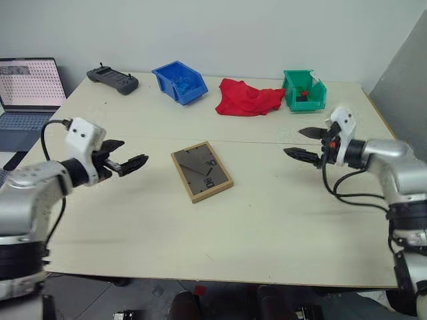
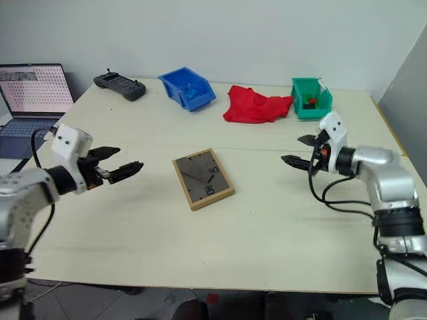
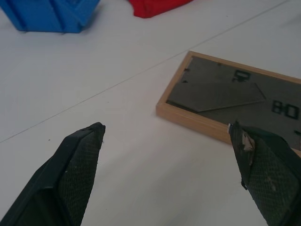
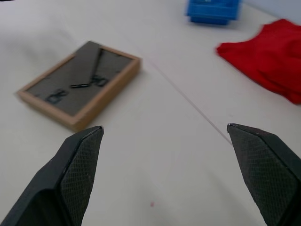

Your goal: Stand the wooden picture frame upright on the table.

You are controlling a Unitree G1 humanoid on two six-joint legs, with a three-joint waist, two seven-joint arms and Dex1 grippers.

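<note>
The wooden picture frame (image 1: pixel 201 171) lies flat on the bench (image 1: pixel 267 213), back side up, near the middle, just on my side of the thin seam line (image 1: pixel 253 142) that runs across the top. It sits between my two hands and touches neither one.

My left fingers (image 1: pixel 125 161) are spread wide and hold nothing. My right fingers (image 1: pixel 304 143) are spread wide too, and they are empty. Both hands hang above the bench and point in at the frame from each side.

From my head I see the far side of the bench. There is a blue bin (image 1: pixel 179 82), a crumpled red cloth (image 1: pixel 247 98), a green bin (image 1: pixel 303 90) with small things inside, and a dark grey controller (image 1: pixel 113 80). A laptop (image 1: pixel 27 100) stands open off the left edge.

My left wrist view goes in close. There I see the frame's pale wood rim, smooth and square at the corner, and the flat dark grey back (image 3: pixel 225 96) with its folded stand and black clips. I also see my finger pads (image 3: pixel 82 162), black with a bumpy, criss-cross skin, and one tip looks a bit chipped. A corner of the blue bin and a bit of red cloth peek in as well.

My right wrist view shows the frame from the other side, further off and a little blurry, with the seam line running past it. The red cloth looks soft and folded. The bench is pale cream, smooth and plain.
</note>
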